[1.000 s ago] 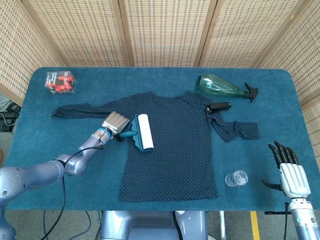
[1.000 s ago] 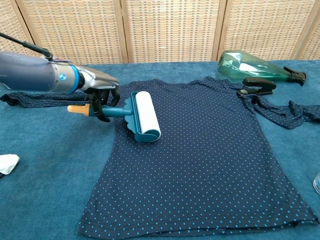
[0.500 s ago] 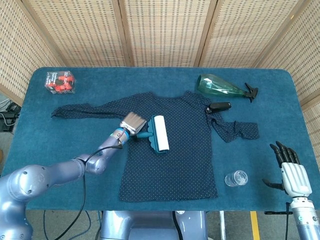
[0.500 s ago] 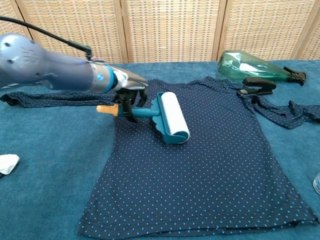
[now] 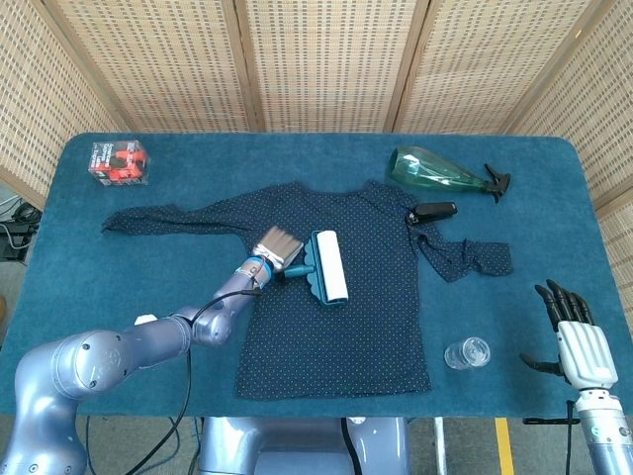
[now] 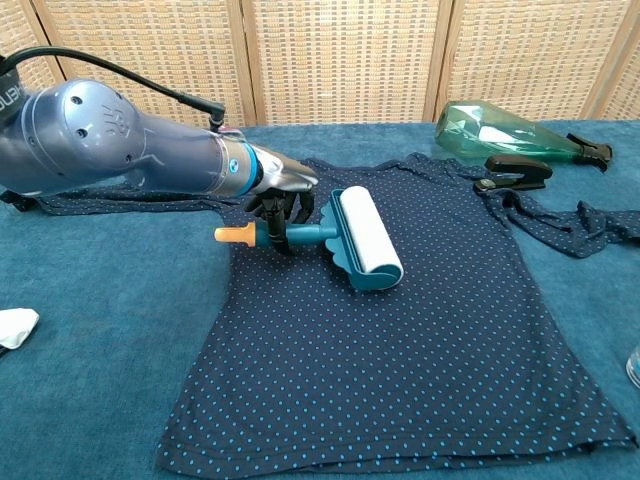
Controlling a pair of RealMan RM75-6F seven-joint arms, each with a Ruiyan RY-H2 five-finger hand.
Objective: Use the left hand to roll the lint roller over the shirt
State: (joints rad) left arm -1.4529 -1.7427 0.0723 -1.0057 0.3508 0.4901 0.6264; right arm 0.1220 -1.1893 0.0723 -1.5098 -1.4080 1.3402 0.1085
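Teal cloth table (image 5: 59, 297), bearing 1 navy dotted shirt (image 5: 366, 307) laid flat. Left hand (image 5: 278, 247) grips lint roller (image 5: 328, 265) by its handle; roller sits on the shirt's chest, long axis running toward the hem, open fabric to its right. Right hand (image 5: 577, 341) idle, fingers spread, well apart. Spray bottle (image 5: 435, 170), black stapler (image 5: 433, 211), clear cup (image 5: 467, 352) nearby, none obstructing.

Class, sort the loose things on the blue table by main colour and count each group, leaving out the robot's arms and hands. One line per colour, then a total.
Navy: 1, shirt
Teal or green: 2, lint roller, spray bottle
Black: 1, stapler
Red: 1, small box
Clear: 1, cup
White: 1, scrap
Total: 7
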